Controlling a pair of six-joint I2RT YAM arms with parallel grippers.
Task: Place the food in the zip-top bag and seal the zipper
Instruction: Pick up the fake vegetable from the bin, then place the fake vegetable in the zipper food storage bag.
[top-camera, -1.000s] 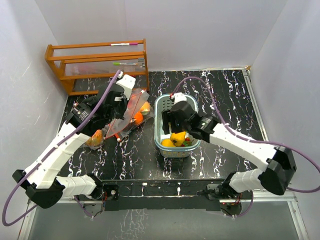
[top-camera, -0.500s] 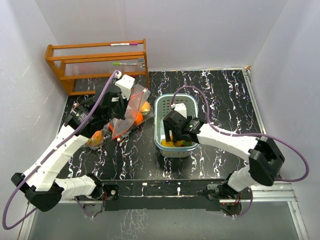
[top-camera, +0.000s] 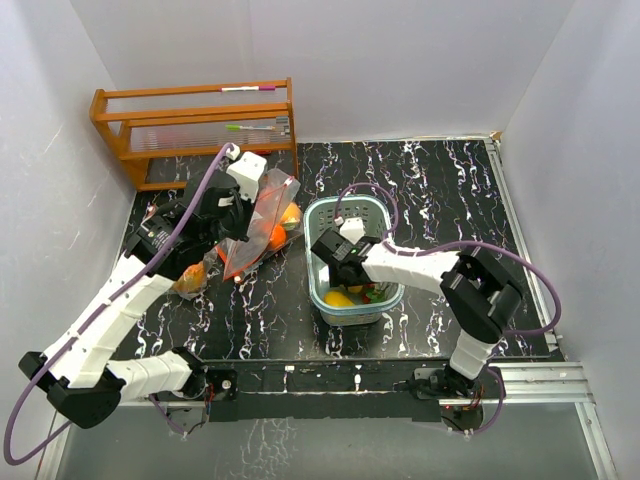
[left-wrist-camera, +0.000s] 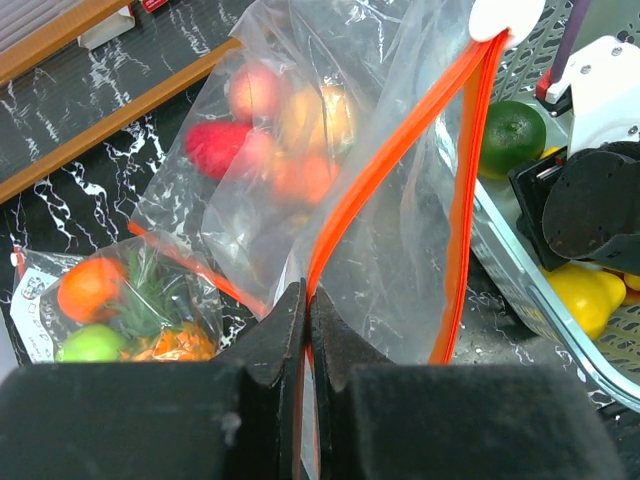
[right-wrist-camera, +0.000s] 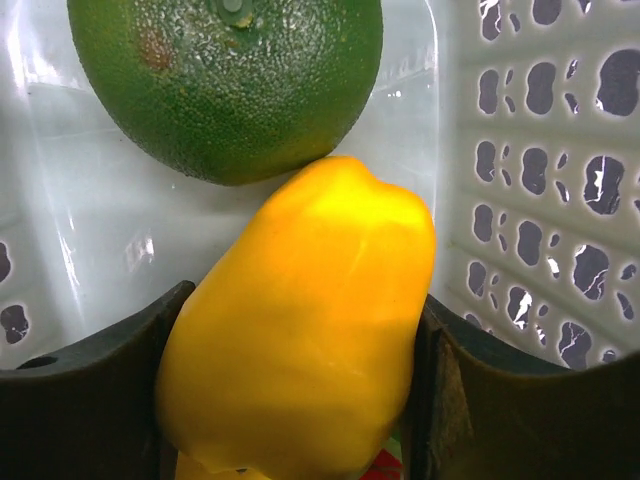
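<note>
Seen from above, the right gripper (top-camera: 342, 266) is sunk in the basket (top-camera: 352, 204) and its jaws are hidden. The right wrist view shows them clamped on a yellow fruit (right-wrist-camera: 300, 320), with a finger (right-wrist-camera: 90, 400) pressed against each side. A green fruit (right-wrist-camera: 225, 75) touches the yellow one's far end, and both sit low against the basket's perforated wall.

Just left of the basket, the left gripper (left-wrist-camera: 305, 325) is pinched tight on the orange zipper edge of the bag (left-wrist-camera: 400, 210). Only its wrist view shows that grip. The same view picks out what is inside the plastic: a red fruit (left-wrist-camera: 215, 148), a pink fruit (left-wrist-camera: 255, 90) and an orange fruit (left-wrist-camera: 318, 115), bunched at the end away from the basket. The overhead view shows a round orange fruit and a yellow-orange one there.

Farther left of the basket, a small clear packet (left-wrist-camera: 110, 310) lies flat on the table (top-camera: 450, 190) holding orange and green pieces. A wooden rack (top-camera: 195, 125) stands well behind and left of the basket.
</note>
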